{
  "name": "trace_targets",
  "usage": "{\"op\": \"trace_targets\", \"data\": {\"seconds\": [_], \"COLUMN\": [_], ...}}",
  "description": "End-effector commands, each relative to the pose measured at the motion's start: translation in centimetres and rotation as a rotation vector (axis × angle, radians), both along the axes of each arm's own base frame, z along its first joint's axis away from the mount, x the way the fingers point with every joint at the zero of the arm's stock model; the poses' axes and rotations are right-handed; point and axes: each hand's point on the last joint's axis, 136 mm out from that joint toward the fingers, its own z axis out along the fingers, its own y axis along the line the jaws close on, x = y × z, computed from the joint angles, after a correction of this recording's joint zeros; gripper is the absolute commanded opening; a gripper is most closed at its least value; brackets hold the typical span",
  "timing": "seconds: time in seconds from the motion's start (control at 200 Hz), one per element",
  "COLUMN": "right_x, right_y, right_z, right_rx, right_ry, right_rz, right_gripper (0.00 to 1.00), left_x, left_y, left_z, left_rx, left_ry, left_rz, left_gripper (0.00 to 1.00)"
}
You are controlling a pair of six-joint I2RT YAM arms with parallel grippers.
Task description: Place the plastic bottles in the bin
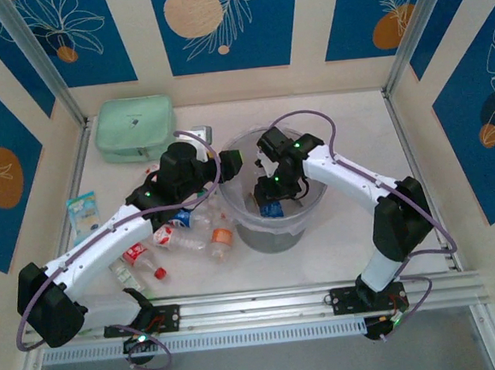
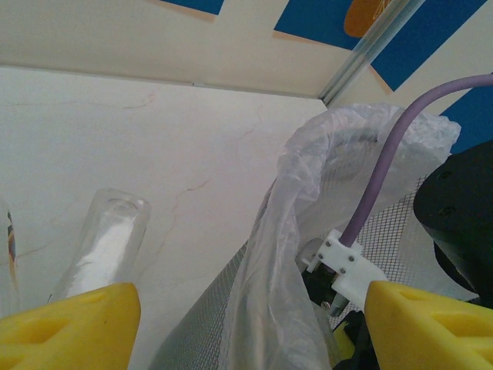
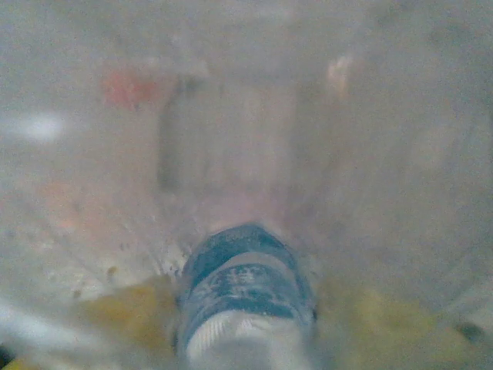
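**Top view:** The bin (image 1: pixel 316 212) stands mid-table (image 1: pixel 365 257). Loose bottles (image 1: pixel 222 238) lie just left of it. The left claw (image 1: pixel 233 161) is at the bin's left rim. The right claw (image 1: pixel 275 191) is inside the bin, over a blue bottle (image 1: pixel 271 207).

**Left wrist view:** The left claw (image 2: pixel 246 339) has its jaws wide apart, holding nothing, with the bin's bag-lined rim (image 2: pixel 308 154) between them. A clear bottle (image 2: pixel 108 247) lies beside the left finger.

**Right wrist view:** The picture is blurred. The right claw (image 3: pixel 246 316) is letting go of the blue bottle (image 3: pixel 243 281).
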Motion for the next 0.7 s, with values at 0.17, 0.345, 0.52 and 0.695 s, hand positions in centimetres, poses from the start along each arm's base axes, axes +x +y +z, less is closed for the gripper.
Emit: {"op": "trace_targets", "data": {"seconds": [0.17,0.345,0.52,0.695], "right_x": [-0.2,-0.5,-0.9,-0.7], "right_y": [-1.2,-2.5,-4.0,-6.7], "right_z": [4.7,9.7,13.6,18.3], "right_rx": [0.049,0.111,0.175,0.259], "right_ry": [-0.08,-0.171,-0.239,-0.381], "right_rz": [-0.039,-0.053,-0.079,-0.164], "right_gripper": [0.65,0.81,0.99,0.99], "left_x": [-0.3,-0.2,0.0,0.3], "left_y": [0.1,0.1,-0.3,-0.9], "left_z": [-1.4,-1.6,-1.9,-2.1], "left_rx": [0.017,0.018,0.011,-0.007], "left_ry": [0.025,0.029,0.037,0.048], "left_rz": [0.008,0.01,0.006,0.001], "left_gripper": [0.77,0.77,0.77,0.77]}}
